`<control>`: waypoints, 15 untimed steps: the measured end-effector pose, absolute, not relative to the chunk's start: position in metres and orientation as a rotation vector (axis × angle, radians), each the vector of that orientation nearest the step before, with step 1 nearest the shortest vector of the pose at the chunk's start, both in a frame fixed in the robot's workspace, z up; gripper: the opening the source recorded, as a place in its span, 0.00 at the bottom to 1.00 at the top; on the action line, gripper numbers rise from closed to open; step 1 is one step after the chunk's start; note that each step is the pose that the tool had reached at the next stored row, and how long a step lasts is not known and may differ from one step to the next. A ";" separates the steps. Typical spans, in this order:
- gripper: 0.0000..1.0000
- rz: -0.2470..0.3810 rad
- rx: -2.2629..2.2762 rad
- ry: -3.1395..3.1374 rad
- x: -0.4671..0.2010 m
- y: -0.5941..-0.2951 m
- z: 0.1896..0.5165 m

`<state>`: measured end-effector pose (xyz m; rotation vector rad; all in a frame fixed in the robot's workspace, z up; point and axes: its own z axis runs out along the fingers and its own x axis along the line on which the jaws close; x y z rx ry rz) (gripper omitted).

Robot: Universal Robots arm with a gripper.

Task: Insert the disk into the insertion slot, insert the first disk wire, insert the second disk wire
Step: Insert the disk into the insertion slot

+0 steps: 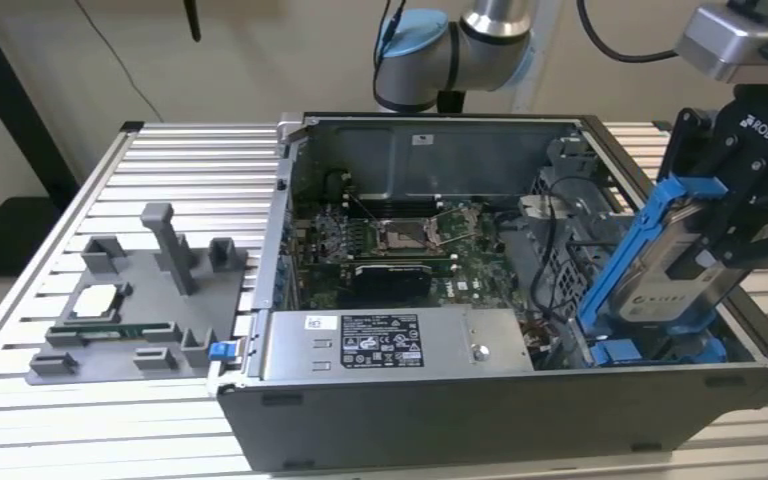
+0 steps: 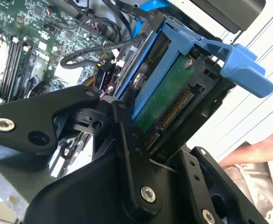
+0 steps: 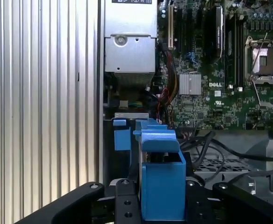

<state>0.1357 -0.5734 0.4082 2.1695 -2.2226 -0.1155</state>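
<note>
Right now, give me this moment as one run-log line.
end effector: shut on disk | disk: tilted, lower end at insertion slot | seated: no

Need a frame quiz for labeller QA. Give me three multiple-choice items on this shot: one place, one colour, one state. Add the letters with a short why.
1. Where is the lower end of the flat rectangular silver-grey hard disk?
A. on a grey fixture plate
B. at the grey metal drive-cage insertion slot, at the exterior view's right
C. on top of a power-supply box

2. What colour is the plastic carrier frame around the disk?
A. red
B. yellow
C. bright blue

3. How does the disk stand?
A. flat on the table
B. tilted, clamped in the black gripper
C. fully seated and released

Answers:
1 B, its lower end meets the cage bay in the exterior view.
2 C, the frame reads blue in every view.
3 B, it leans up out of the bay with the gripper shut on it.
</note>
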 end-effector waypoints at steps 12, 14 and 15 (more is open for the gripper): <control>0.00 -0.132 2.166 -2.240 0.136 -0.577 0.396; 0.00 -0.133 2.165 -2.242 0.136 -0.577 0.392; 0.00 -0.133 2.164 -2.242 0.136 -0.577 0.390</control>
